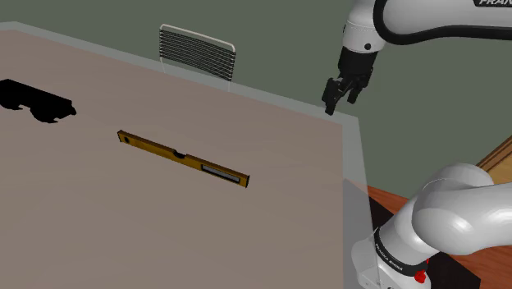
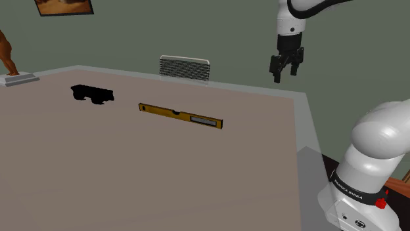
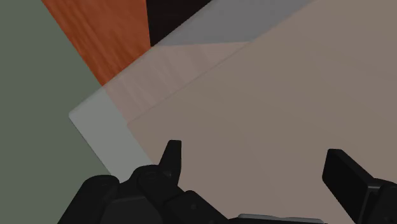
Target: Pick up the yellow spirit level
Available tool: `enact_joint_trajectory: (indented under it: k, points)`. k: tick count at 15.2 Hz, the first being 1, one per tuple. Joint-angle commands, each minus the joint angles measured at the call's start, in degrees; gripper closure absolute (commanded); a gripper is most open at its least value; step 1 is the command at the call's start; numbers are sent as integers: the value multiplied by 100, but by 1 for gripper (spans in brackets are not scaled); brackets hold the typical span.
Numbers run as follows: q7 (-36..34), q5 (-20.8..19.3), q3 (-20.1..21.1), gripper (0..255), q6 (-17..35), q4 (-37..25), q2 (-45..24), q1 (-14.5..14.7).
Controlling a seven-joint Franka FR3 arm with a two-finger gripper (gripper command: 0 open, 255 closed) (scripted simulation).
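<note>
Hovering above the table's [image 1: 279, 222] corner at the shoulder view's upper right, the claw [image 1: 340, 100] is spread apart and empty. The yellow level [image 1: 182, 158] lies flat mid-frame, well to its lower left, running upper-left to lower-right.

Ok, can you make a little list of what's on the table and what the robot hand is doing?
surface: table, pinkish-brown top with a pale rim
target: yellow spirit level, lying flat near the middle, untouched
other: black thing, beyond one end of the level, apart from it
hand: gripper, open, holding nothing, up in the air near a table corner
behind: chair, white slatted back at the far edge
</note>
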State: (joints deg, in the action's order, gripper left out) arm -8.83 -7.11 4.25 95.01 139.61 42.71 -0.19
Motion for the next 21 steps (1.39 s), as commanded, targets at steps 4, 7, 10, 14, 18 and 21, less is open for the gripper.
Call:
enact_joint_trajectory:
  k: [4,7,10,14,18,21]
  points:
    - [-38,177,192,0,215,-221,-473,189]
    - [-67,329,386,0,406,-478,-950,362]
    - [-91,455,581,0,569,-771,-1428,520]
    - [-121,576,841,0,742,-1214,-2067,717]
    - [-157,639,1101,0,863,-1714,-2706,902]
    - [-190,647,1296,0,918,-2126,-3189,1038]
